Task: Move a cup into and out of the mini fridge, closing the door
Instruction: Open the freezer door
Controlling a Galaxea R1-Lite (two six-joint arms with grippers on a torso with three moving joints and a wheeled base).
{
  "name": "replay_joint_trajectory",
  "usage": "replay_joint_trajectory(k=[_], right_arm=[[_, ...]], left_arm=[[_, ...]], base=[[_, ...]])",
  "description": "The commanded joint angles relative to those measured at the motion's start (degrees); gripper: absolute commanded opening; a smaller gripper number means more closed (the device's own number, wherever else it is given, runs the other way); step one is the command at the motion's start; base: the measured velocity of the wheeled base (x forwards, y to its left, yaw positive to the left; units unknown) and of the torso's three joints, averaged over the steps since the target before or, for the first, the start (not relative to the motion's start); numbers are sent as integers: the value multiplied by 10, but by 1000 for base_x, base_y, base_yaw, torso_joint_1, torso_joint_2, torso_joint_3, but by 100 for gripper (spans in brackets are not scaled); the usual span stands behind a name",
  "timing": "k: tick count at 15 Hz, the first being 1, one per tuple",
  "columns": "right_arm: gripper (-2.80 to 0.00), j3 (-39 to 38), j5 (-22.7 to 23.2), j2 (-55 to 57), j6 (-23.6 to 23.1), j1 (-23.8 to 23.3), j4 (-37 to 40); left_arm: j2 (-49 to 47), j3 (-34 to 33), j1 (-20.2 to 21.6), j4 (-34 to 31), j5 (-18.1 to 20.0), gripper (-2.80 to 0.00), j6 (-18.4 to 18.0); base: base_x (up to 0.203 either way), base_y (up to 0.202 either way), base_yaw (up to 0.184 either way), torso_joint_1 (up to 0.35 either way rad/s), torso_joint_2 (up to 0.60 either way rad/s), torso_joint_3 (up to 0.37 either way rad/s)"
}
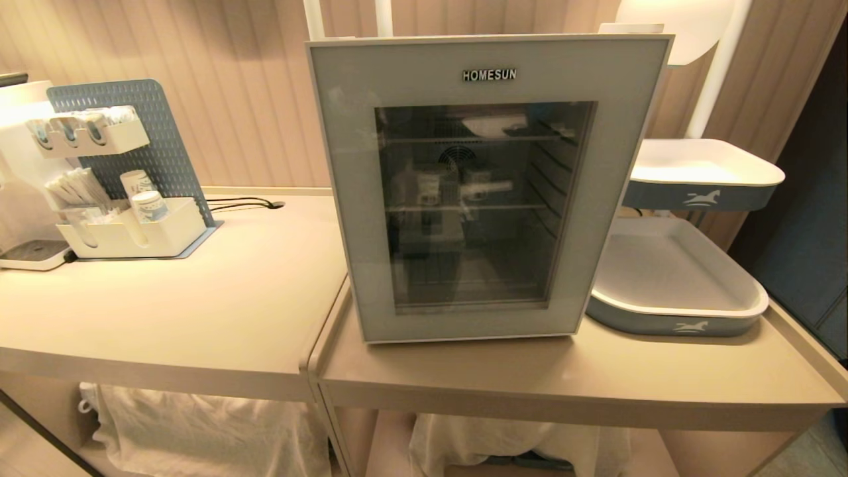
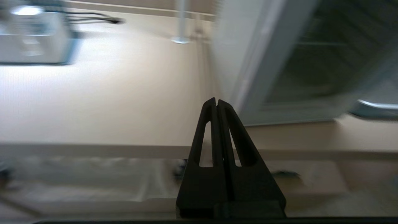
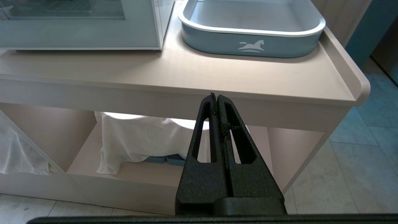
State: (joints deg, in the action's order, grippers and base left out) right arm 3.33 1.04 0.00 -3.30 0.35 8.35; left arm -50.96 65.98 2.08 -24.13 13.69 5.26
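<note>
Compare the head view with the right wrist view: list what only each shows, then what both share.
Head view only: the door shut, with its HOMESUN lettering, wire shelves behind the glass, a blue pegboard organiser with cups at the left, and an upper tray.

Right wrist view only: the right tool, shut and empty, below the counter's front edge, plus the tiled floor.

Both: the mini fridge, the lower blue tray with a horse logo, the beige counter, and white cloth on the shelf beneath.

It looked like a hotel refreshment corner: beige counter [image 1: 199, 311], glass-door mini fridge [image 1: 487, 192], condiment rack [image 1: 119, 192] far left.
</note>
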Motion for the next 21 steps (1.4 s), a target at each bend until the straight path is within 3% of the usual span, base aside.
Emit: replay_joint_trajectory(k=[1,3,4,7,10,14,16,21], right_arm=[[-280,0,0,1,0,0,1],[-280,0,1,1,0,0,0],[-280,0,1,1,1,0,0],[-280,0,1,1,0,1,0],[-280,0,1,1,1,0,0],[-280,-2,0,1,1,0,0],[-280,-2,0,1,1,0,0],[-280,-2,-1,1,2,0,-1]], left_arm=[[-145,27,-5,25,124,-280,5],[-222,33,-3,76,203,-280,7],[-261,33,9,108,253,0,7],[-363,37,57,195,420,0,5],[-449,43,82,289,511,0,6],[-529,66,76,328,637,0,2],[-559,65,49,379,668,0,-3],[-594,64,-13,429,672,0,-4]], base=[[0,0,0,0,0,0],[0,0,0,0,0,0],[0,0,0,0,0,0],[0,0,0,0,0,0],[0,0,0,0,0,0],[0,0,0,0,0,0],[0,0,0,0,0,0],[0,0,0,0,0,0]])
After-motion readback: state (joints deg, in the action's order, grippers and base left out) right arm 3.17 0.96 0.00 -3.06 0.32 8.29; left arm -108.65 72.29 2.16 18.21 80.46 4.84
